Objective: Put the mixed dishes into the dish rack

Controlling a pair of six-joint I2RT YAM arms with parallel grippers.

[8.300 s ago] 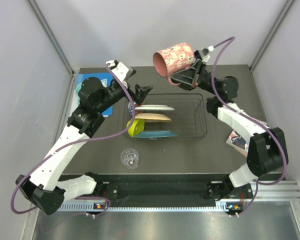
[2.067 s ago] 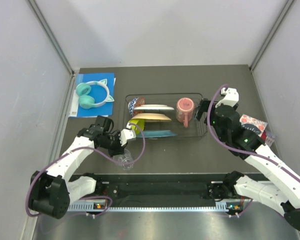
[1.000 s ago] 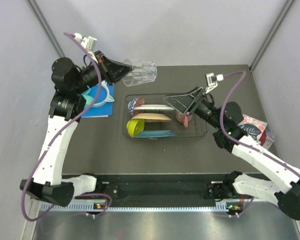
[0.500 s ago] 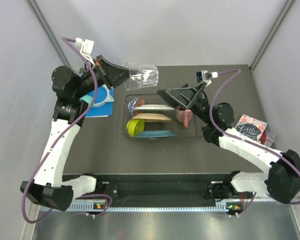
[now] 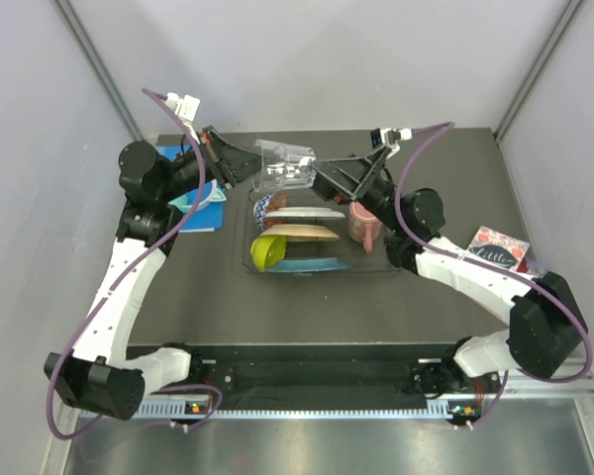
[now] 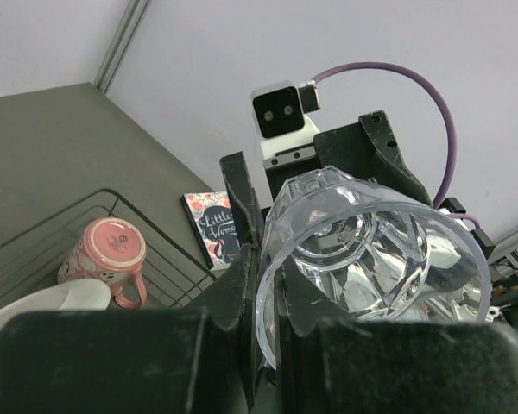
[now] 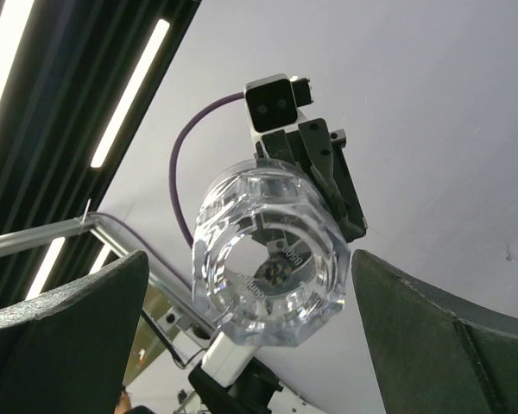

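My left gripper (image 5: 251,164) is shut on the rim of the small clear glass (image 5: 284,168), holding it on its side in the air above the back of the dish rack (image 5: 396,259). In the left wrist view the fingers (image 6: 242,280) pinch the glass (image 6: 371,250) wall. My right gripper (image 5: 319,181) is open and faces the glass base; its wrist view shows the glass (image 7: 272,250) between the spread fingers (image 7: 69,345), with gaps on both sides. The rack holds a red-patterned bowl (image 5: 263,206), white plate (image 5: 302,213), cream plate (image 5: 299,233), lime-green bowl (image 5: 267,252), teal plate (image 5: 315,265) and pink mug (image 5: 364,220).
Teal headphones (image 5: 206,194) lie on a blue sheet at the back left, partly hidden by the left arm. A printed card (image 5: 495,247) lies right of the rack. Grey walls close in the table on three sides.
The left arm has carried the glass up from the table to above the back of the rack. The right gripper has swung left and up until its open fingers flank the glass base.
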